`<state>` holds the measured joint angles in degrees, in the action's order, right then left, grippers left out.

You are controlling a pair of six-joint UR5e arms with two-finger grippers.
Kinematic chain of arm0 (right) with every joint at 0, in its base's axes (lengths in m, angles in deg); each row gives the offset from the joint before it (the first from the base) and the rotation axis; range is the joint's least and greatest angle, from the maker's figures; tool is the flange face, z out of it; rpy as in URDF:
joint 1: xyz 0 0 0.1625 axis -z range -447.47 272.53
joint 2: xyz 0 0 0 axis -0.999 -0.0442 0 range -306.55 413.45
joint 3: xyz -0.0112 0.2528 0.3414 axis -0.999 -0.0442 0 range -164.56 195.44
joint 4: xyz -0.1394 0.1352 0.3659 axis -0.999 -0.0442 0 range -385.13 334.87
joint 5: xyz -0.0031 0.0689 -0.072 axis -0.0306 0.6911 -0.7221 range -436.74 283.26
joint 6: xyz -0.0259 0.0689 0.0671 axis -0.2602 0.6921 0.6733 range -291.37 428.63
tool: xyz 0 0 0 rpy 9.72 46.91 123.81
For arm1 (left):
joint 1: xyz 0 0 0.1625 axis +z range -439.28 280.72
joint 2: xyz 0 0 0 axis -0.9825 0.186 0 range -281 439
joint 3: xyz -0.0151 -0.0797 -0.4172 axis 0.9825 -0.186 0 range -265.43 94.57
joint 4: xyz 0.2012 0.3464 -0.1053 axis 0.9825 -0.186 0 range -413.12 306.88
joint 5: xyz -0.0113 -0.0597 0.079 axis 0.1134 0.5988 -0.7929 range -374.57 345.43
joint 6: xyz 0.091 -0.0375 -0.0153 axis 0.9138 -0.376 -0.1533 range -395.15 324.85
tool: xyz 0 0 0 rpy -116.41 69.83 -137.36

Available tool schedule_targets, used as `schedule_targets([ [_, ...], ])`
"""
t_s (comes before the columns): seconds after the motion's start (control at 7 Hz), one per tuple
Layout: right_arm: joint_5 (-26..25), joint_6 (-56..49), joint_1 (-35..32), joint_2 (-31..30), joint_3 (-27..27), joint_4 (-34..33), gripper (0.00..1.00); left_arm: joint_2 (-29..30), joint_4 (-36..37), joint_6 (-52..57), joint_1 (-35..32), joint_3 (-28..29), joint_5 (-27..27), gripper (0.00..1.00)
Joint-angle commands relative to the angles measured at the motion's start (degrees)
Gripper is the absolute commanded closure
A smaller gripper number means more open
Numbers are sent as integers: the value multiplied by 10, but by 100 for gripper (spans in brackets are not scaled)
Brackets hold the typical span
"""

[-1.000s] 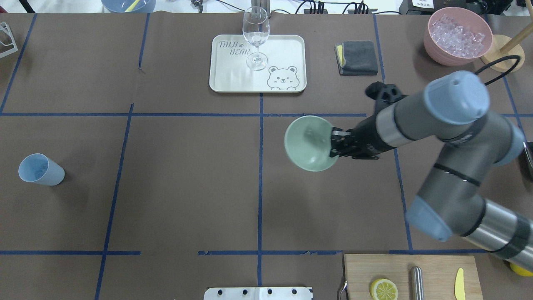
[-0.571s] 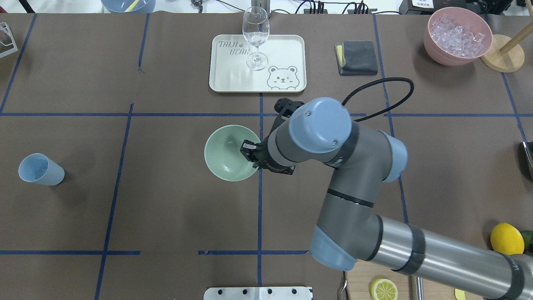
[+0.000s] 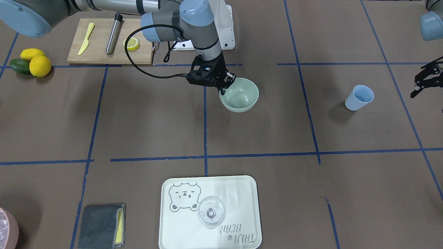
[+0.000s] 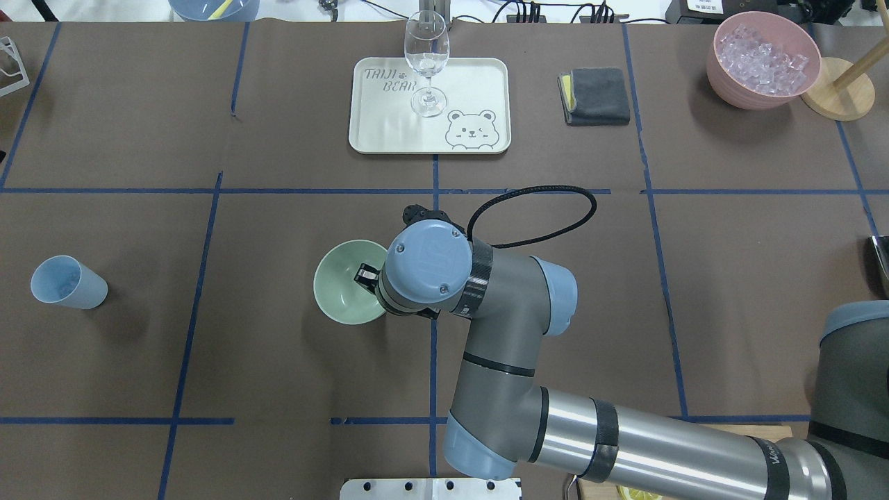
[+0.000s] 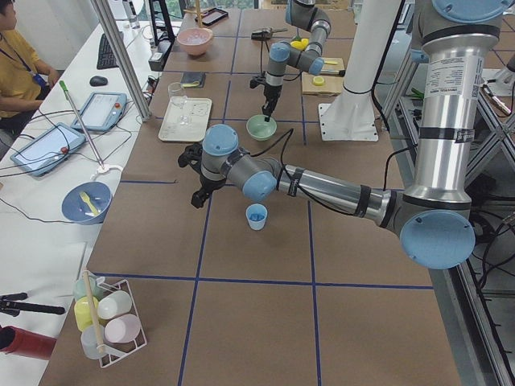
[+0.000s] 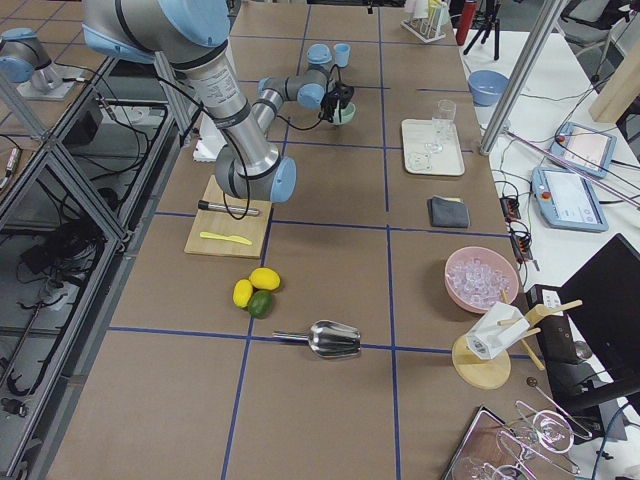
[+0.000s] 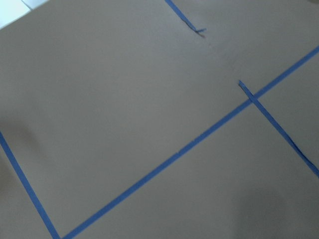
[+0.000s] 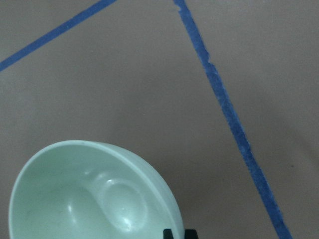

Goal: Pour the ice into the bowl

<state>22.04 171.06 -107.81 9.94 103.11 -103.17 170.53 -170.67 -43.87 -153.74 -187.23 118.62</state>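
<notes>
The pale mint-green bowl [image 4: 339, 292] sits just left of the centre tape line, also seen from the front [image 3: 242, 97] and in the right wrist view [image 8: 75, 199]. It looks empty. My right gripper [image 4: 366, 274] is shut on the bowl's rim on the right side [image 3: 224, 88]. A light blue cup [image 4: 68, 282] stands far left; what it holds is too small to tell, so I cannot make out the ice. My left gripper [image 3: 420, 83] hovers open beyond the cup, near the table's edge, with nothing in it.
At the back stand a cream tray [image 4: 472, 90] with a wine glass [image 4: 426, 59], a grey cloth [image 4: 596, 96] and a pink container [image 4: 764, 62] of whitish pieces. A cutting board [image 3: 100, 52] and lemons [image 3: 39, 65] lie near the robot's right.
My right arm has carried the bowl leftward in the overhead view, from right of the centre tape line to left of it. The cup has not moved.
</notes>
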Motion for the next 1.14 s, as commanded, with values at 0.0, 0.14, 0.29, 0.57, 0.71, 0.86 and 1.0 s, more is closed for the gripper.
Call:
schedule_targets([
  [0.0,4,11,-20,-4,37,-7,0,-51,-160,-183,56,-3,-90,0],
  [0.14,7,14,-61,-28,108,-15,0,-77,-219,-252,104,-5,-181,0],
  [0.29,53,14,-116,-61,182,-37,0,-132,-298,-302,127,-8,-222,0],
  [0.57,104,7,-162,-117,237,-45,0,-243,-492,-367,149,-8,-260,1],
  [0.71,101,7,-160,-122,233,-44,0,-247,-494,-386,174,-7,-295,1],
  [0.86,99,7,-158,-122,234,-44,0,-271,-500,-413,230,-8,-364,2],
  [1.0,98,7,-158,-122,235,-43,0,-294,-524,-455,283,-8,-422,3],
])
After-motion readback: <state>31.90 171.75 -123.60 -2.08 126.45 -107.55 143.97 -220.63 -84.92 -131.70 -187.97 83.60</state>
